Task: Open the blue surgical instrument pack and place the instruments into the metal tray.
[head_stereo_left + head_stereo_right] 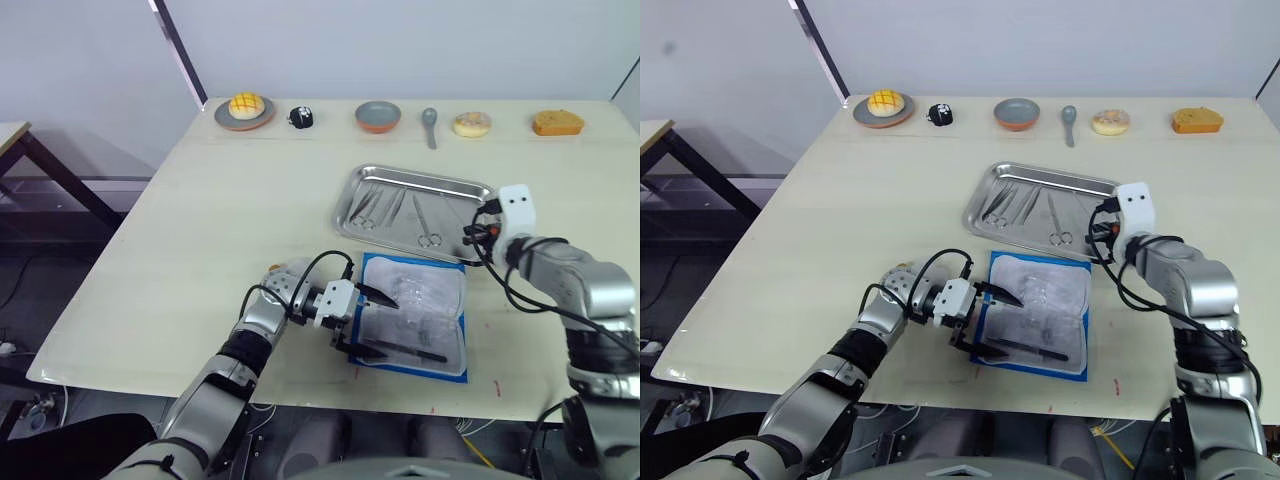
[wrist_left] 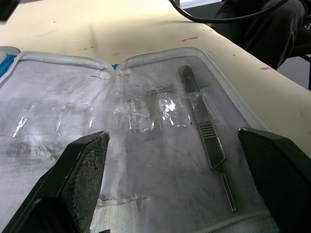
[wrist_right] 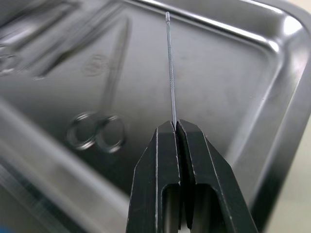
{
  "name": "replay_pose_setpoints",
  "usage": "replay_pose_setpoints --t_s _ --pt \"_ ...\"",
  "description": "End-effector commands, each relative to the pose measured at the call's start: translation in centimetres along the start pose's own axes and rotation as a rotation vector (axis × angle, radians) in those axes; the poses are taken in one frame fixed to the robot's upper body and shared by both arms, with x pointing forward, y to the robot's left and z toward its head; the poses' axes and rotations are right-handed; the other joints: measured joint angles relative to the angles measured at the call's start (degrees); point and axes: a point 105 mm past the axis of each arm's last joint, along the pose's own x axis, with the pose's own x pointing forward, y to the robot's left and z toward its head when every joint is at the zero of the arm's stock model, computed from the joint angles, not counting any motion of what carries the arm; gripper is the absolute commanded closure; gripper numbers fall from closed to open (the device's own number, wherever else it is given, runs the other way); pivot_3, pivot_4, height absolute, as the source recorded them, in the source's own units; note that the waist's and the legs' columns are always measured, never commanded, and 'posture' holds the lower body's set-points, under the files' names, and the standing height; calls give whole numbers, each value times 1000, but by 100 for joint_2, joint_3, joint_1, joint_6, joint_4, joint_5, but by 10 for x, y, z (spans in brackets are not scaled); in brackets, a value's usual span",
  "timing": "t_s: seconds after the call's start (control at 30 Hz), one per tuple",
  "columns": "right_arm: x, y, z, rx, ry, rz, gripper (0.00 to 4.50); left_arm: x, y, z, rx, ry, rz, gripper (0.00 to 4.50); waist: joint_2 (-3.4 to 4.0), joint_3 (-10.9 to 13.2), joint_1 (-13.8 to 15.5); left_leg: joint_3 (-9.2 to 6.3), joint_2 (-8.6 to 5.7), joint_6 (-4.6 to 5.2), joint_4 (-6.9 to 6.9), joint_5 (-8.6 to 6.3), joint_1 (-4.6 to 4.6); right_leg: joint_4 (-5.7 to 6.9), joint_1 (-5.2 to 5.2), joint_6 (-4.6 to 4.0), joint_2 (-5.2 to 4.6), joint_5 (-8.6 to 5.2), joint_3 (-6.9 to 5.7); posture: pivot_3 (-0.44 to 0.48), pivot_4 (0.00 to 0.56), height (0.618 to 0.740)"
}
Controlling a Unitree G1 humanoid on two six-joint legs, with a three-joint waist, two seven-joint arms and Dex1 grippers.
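The blue surgical instrument pack (image 1: 413,315) lies opened flat near the table's (image 1: 200,230) front edge, at 6 o'clock from the metal tray (image 1: 412,210), grey-white lining up. Left gripper (image 1: 366,322) sits over the pack's 9 o'clock edge, fingers spread wide, nothing between them; one finger near the far half, the other near the near half. In the left wrist view a slim handled instrument (image 2: 206,131) lies partly under a clear pocket on the lining, between the two spread fingers (image 2: 80,174) but touching neither. Right gripper (image 3: 176,127) is over the tray's 3 o'clock end, fingers pressed together, pinching a thin needle-like probe (image 3: 170,68) that points out over the tray floor. Ring-handled scissors (image 3: 99,121) lie flat in the tray at about 9 o'clock from the probe; further ring-handled instruments (image 1: 372,207) lie toward the tray's 9 o'clock end. Along the table's far edge: plate with a yellow bun (image 1: 245,108), grey bowl (image 1: 378,116), spoon (image 1: 430,122).
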Motion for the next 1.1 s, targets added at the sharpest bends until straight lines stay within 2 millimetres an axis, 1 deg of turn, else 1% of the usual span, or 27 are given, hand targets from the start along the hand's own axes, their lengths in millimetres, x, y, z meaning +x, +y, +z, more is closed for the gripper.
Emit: replay_pose_setpoints --t_s 0.03,0.2,0.4,0.47,0.5,0.53,0.57,0.63,0.67,0.73,0.77,0.87,0.97,1.03,1.1 --pt "10 -1 9 -14 -19 -38 4449 15 -41 -38 -189 82 -109 0 1 0 1 0 -1 0 0 0 0 0 0 0 1 0 0 0 150 740" --pt "22 11 11 -10 -20 -14 4449 14 -41 -39 -192 86 -107 0 4 -2 -12 -4 -2 -1 -1 1 1 1 0 0 4 0 -3 0 150 740" --pt "26 17 5 12 -4 5 4449 14 -42 -39 -191 87 -109 0 5 -3 -15 -3 -2 -1 0 1 3 4 0 1 6 0 -2 0 150 740" --pt "25 19 3 18 0 13 3915 15 -42 -39 -191 86 -110 0 5 -3 -16 -3 -2 -1 0 1 3 4 0 1 6 0 -1 0 150 740" --pt "25 20 3 17 0 16 3803 15 -43 -39 -191 86 -110 0 5 -3 -17 -3 -2 -1 0 1 3 4 0 1 6 0 -1 0 150 740" --pt "24 20 3 17 -2 17 3329 15 -43 -39 -192 86 -110 0 5 -3 -18 -3 -2 -1 0 1 4 5 0 1 7 0 -1 0 150 740" --pt "23 20 4 17 -8 14 3013 15 -43 -39 -192 86 -111 0 5 -3 -18 -3 -2 0 0 1 4 6 0 1 7 0 -1 0 150 740" --pt "21 20 8 16 -27 19 1991 14 -43 -39 -192 86 -112 0 5 -3 -17 -3 -2 0 0 1 4 6 0 1 7 0 -1 0 150 740" --pt "16 21 14 10 -55 25 1538 14 -44 -39 -193 86 -113 0 5 -3 -16 -3 -2 0 0 1 4 6 0 1 7 0 -1 0 150 740" --pt "8 22 27 1 -108 33 446 14 -45 -40 -194 86 -114 0 6 -4 -17 -4 -2 0 0 1 4 6 0 1 7 0 -2 0 150 740" --pt "5 22 30 -1 -124 34 45 14 -45 -40 -194 86 -114 0 7 -4 -22 -4 -2 0 0 0 3 6 0 1 7 0 -1 0 150 740" --pt "-13 23 45 -63 -215 65 45 13 -44 -40 -193 89 -116 0 6 -3 -18 -6 -2 1 0 0 3 6 0 2 8 -1 -3 0 150 740" --pt "-34 30 52 -97 -321 145 45 12 -43 -40 -191 92 -117 0 5 -3 -1 -8 -3 1 -1 0 2 5 1 2 8 -1 -5 0 150 740" --pt "-51 36 51 -128 -379 218 45 12 -43 -40 -190 94 -118 0 5 -2 -10 -12 -3 1 -1 0 3 4 2 3 9 -2 -3 0 150 740" --pt "-66 38 42 -145 -396 262 45 11 -42 -40 -189 96 -120 0 3 -1 -10 -14 -4 1 -1 0 3 4 2 4 11 -2 -2 0 150 740"
